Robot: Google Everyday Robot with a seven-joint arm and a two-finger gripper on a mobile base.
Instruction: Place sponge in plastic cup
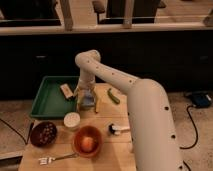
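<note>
My gripper (87, 104) hangs straight down over the wooden table (107, 157), just right of the green tray. A small light-blue piece, the sponge (88, 102), shows right at the gripper, low near the table top. I cannot make out the plastic cup apart from the gripper and the sponge; if it stands there, the gripper hides it. The white arm runs from the lower right up and over to the gripper.
A green tray (45, 102) at the left holds a tan-brown block (66, 91). A green vegetable (114, 96) lies right of the gripper. In front are a white round cup (72, 120), an orange bowl (87, 141), a dark bowl (43, 133), a fork (55, 159) and a small dark object with a white handle.
</note>
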